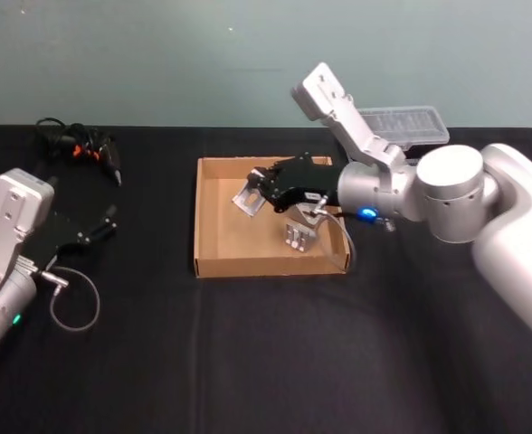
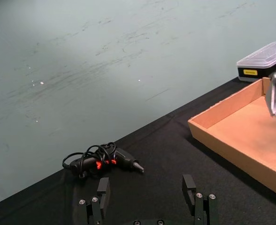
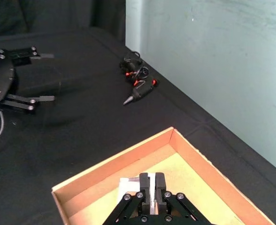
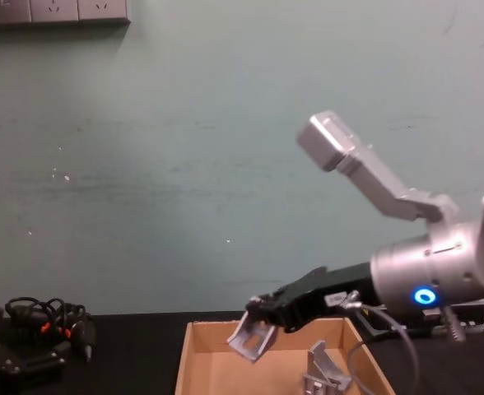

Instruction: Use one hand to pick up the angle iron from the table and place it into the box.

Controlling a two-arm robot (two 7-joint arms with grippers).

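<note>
The right gripper (image 1: 264, 193) reaches over the box (image 1: 213, 262) from the robot's right, its fingers (image 3: 144, 183) pressed together on an angle iron (image 1: 248, 200). In the chest view that piece hangs tilted above the cardboard floor, clear of it, near the far-left part of the tray. A 2nd angle iron (image 1: 299, 233) already lies inside the box, just beside the held one and closer to the right wall.

Judging by this, the pick is done and the carry is nearly finished: what remains is to lower the piece, let go and draw the arm back out over the low wall.

The left gripper (image 1: 92, 233) sits idle over the table (image 1: 266, 362) at the robot's left, its fingers (image 2: 188, 183) spread apart and empty. A bundle of cables (image 1: 76, 143) lies at the far left of the table, and a clear-lidded plastic case (image 1: 409, 125) sits behind the box
</note>
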